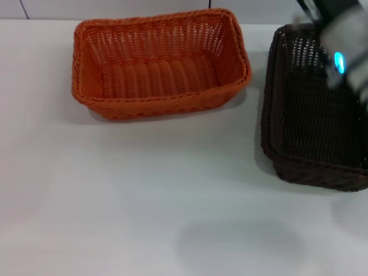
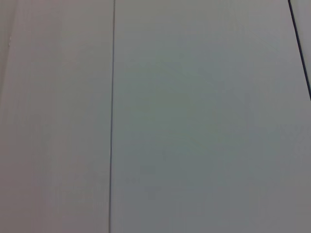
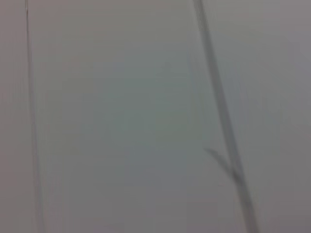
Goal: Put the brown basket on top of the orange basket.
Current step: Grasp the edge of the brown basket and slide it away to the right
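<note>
A plain white table (image 1: 144, 201) fills the view, with a pale wall (image 1: 144, 7) behind it.

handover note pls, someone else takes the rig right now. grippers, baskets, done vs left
Right gripper: above the far right part of the brown basket, blurred in the head view, so no grasp can be confirmed.
Left gripper: not in any view; its wrist camera shows only a plain pale surface.
Orange basket: upright and empty on the white table, just left of centre.
Brown basket: upright on the table to the right of the orange one, apart from it, partly cut off by the frame edge.
Done: nothing stacked yet.
Left: grip the brown basket, lift it, carry it left and set it on top of the orange basket.
</note>
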### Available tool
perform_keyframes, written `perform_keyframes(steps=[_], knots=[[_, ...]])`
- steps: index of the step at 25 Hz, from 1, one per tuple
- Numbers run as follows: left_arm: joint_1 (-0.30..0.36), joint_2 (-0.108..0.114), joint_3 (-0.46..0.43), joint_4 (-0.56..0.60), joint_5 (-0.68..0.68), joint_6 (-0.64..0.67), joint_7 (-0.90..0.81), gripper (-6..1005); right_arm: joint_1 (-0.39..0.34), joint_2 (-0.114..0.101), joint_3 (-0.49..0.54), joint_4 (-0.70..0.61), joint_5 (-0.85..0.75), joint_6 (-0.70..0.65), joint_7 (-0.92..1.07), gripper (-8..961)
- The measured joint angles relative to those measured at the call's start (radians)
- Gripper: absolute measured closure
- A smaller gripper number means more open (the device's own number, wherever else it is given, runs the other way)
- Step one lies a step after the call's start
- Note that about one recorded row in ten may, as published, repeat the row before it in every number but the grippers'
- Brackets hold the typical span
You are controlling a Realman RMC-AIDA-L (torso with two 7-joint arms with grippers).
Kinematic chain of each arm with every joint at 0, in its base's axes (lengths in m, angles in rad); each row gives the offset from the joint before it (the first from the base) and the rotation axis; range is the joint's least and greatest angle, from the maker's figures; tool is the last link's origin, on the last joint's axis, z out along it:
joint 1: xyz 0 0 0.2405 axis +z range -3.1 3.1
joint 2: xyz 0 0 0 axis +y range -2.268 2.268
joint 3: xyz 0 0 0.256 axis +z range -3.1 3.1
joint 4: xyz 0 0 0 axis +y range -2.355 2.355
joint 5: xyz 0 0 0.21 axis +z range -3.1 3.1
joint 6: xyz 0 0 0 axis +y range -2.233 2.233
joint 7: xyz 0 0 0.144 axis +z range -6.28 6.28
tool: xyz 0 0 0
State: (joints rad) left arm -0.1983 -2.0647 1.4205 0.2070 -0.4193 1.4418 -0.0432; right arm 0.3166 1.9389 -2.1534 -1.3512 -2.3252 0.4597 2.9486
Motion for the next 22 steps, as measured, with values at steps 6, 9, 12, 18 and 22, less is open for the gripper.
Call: perform_keyframes(steps=[6, 9, 12, 18, 22], knots=[[-0.008, 0.0, -0.003, -0.02, -0.001, -0.037, 0.033, 152, 0.136, 0.082, 0.353, -0.233, -0.002, -0.791, -0.096, 169], [-0.013, 0.0, -0.003, -0.022, -0.002, -0.063, 0.047, 152, 0.203, 0.133, 0.524, -0.314, 0.001, -1.231, -0.14, 170], [-0.016, 0.001, -0.004, -0.029, -0.001, -0.089, 0.06, 152, 0.267, 0.128, 0.684, -0.359, 0.052, -1.631, -0.13, 170], [-0.016, 0.003, -0.007, -0.033, 0.0, -0.098, 0.072, 151, 0.342, 0.112, 0.877, -0.353, 0.11, -2.105, -0.136, 186], [-0.024, 0.005, -0.013, -0.034, 0.0, -0.119, 0.078, 151, 0.366, 0.092, 0.967, -0.39, 0.108, -2.368, -0.151, 197]])
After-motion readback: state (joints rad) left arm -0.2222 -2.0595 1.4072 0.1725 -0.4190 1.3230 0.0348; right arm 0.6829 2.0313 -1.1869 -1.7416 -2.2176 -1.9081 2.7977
